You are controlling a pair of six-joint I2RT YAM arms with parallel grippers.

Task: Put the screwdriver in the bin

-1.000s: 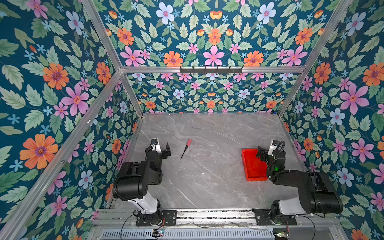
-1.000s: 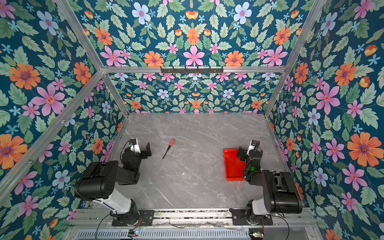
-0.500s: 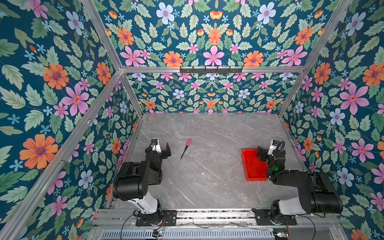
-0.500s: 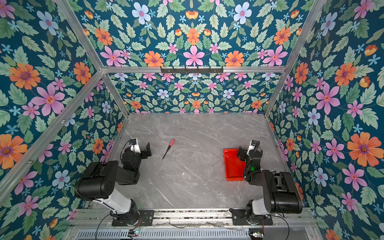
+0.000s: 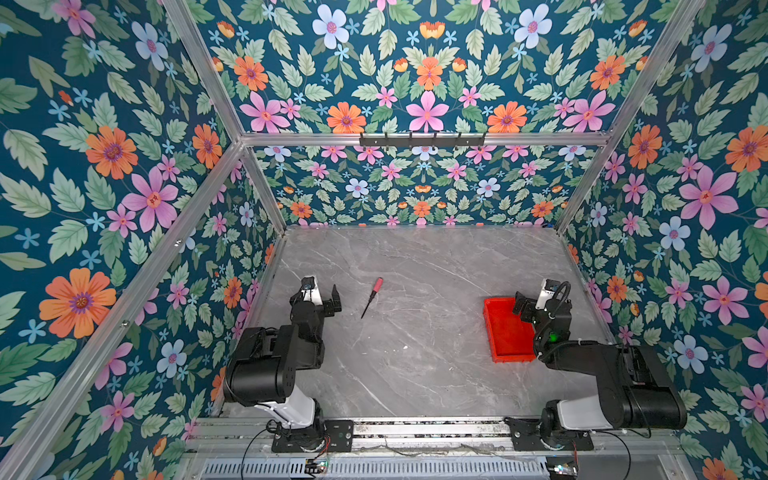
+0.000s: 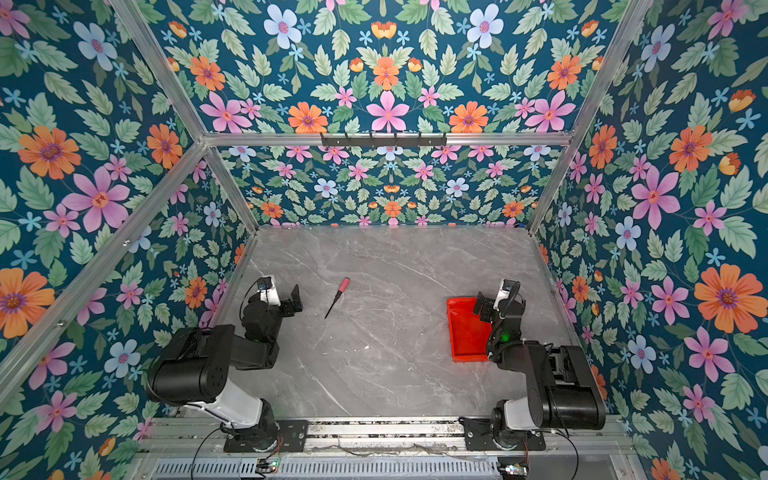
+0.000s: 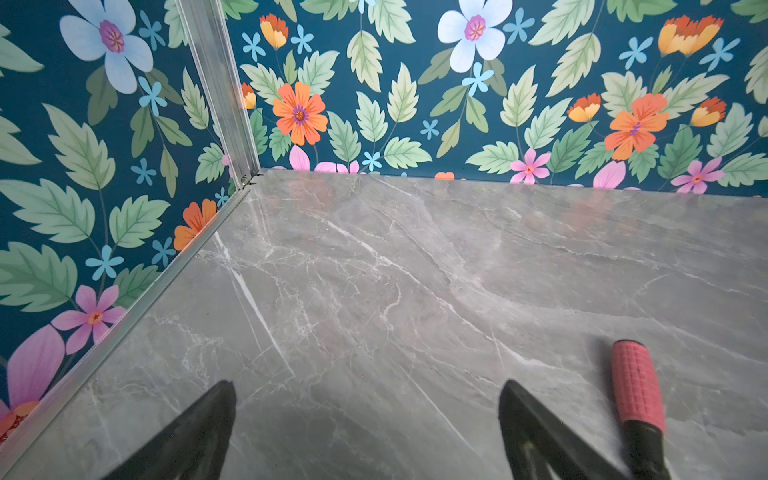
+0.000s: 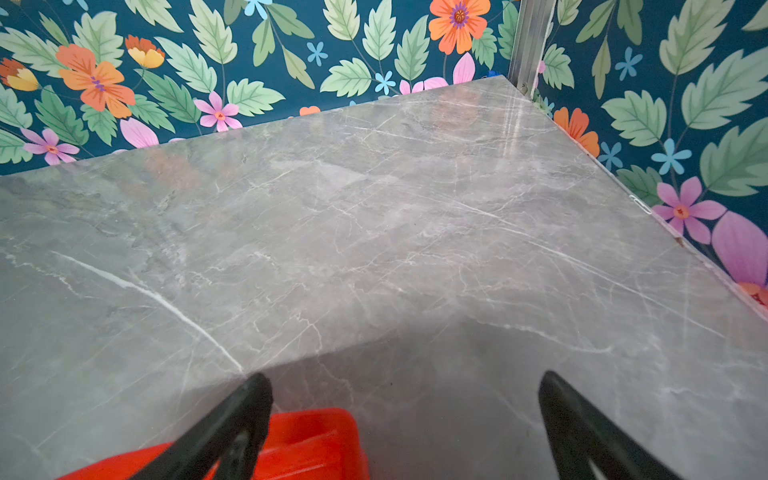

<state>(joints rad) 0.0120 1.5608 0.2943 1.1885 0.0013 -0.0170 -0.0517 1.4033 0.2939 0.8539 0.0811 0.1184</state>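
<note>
- Red-pink handle, thin dark shaft: screwdriver (image 5: pixel 372 297), lying flat on the grey marble table (image 5: pixel 415 266), just beside the left gripper (image 7: pixel 368 390), outside its jaws and untouched.
- Left gripper: jaws spread wide, nothing between them.
- Bright red bin (image 5: pixel 505 332): beneath the right gripper (image 8: pixel 404 380), one finger over its corner.
- Right gripper: jaws wide apart, holding nothing.
- Screwdriver lies well apart from the bin.

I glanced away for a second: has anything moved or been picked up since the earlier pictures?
Nothing visibly changed. The screwdriver lies in the same spot on the table, the bin has not shifted, and the left gripper and right gripper stay open, holding nothing.
</note>
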